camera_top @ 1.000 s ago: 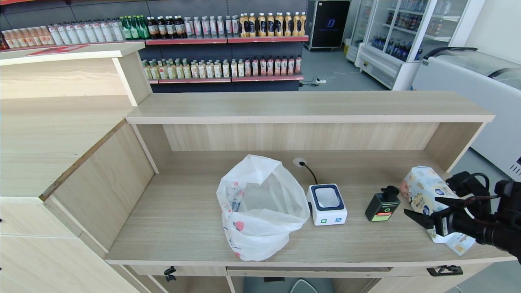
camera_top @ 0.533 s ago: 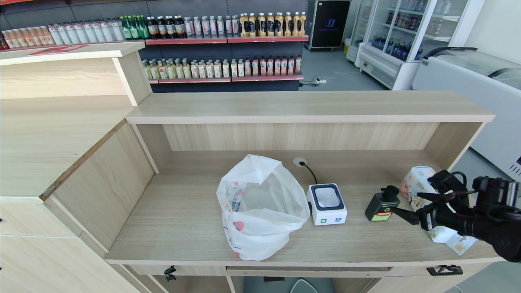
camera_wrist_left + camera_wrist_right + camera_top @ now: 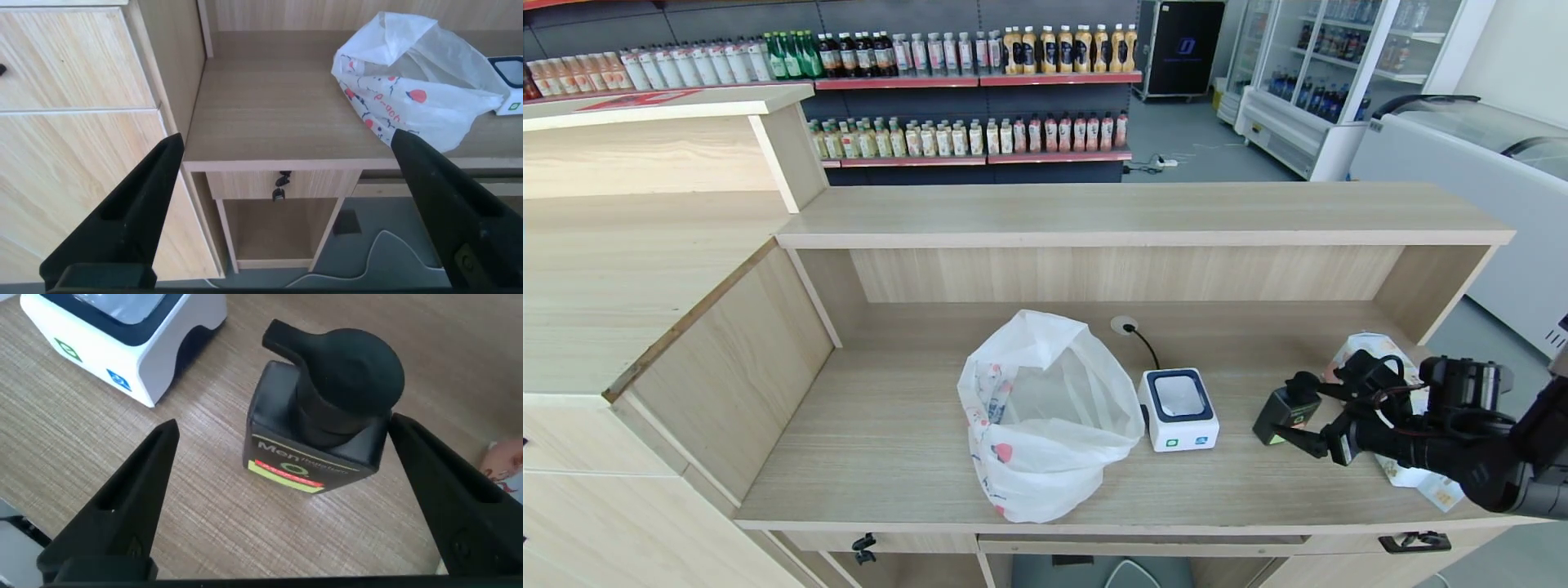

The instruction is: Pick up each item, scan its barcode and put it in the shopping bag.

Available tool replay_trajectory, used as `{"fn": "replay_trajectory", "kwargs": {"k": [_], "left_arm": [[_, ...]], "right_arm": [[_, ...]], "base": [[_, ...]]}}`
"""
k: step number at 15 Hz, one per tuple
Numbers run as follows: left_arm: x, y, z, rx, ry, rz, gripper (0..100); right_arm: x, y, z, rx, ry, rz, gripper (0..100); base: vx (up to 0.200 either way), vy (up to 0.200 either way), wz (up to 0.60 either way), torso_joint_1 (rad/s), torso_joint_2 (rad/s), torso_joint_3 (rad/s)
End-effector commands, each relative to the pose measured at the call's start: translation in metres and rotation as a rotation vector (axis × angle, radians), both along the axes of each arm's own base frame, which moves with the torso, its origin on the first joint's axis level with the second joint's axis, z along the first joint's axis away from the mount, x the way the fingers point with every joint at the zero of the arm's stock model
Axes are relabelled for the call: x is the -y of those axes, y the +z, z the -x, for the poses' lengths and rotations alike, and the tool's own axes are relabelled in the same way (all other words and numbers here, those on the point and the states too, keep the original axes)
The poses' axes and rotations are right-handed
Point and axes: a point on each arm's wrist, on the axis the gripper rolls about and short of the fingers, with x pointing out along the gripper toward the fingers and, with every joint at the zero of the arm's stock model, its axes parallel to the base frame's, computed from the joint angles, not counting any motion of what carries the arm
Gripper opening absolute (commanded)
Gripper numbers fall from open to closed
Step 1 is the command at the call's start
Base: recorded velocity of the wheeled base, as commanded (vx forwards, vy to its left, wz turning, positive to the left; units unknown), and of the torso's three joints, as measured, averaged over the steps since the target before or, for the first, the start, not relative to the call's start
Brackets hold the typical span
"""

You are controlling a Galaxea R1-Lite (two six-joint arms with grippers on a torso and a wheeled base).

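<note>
A black pump bottle stands on the wooden counter, right of the white barcode scanner. My right gripper is open, with one finger on each side of the bottle, the right one touching it. The white shopping bag sits open, left of the scanner. A patterned tissue pack lies behind my right arm. My left gripper is open and holds nothing, in front of the counter's left end.
A raised shelf overhangs the back of the counter, with side walls at both ends. The scanner's cable runs to a hole at the back. A drawer with a key sits under the counter edge.
My right gripper has moved left from in front of the tissue pack to the black bottle, and its open fingers now flank it. Bag and scanner have not moved; the bottle has shifted slightly.
</note>
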Motion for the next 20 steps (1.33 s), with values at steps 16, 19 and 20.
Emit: {"fn": "replay_trajectory", "kwargs": {"k": [16, 19, 20], "left_arm": [[0.000, 0.000, 0.000, -0.001, 0.000, 0.000, 100], [0.000, 0.000, 0.000, -0.001, 0.000, 0.000, 100], [0.000, 0.000, 0.000, -0.001, 0.000, 0.000, 100]], "right_arm": [[-0.011, -0.025, -0.027, 0.007, 0.089, 0.002, 100], [-0.012, -0.026, -0.031, 0.012, 0.093, 0.001, 0], [-0.014, -0.028, -0.032, 0.009, 0.096, 0.000, 0]], "base": [[0.000, 0.000, 0.00, 0.000, 0.00, 0.000], [0.000, 0.000, 0.00, 0.000, 0.00, 0.000], [0.000, 0.000, 0.00, 0.000, 0.00, 0.000]]}}
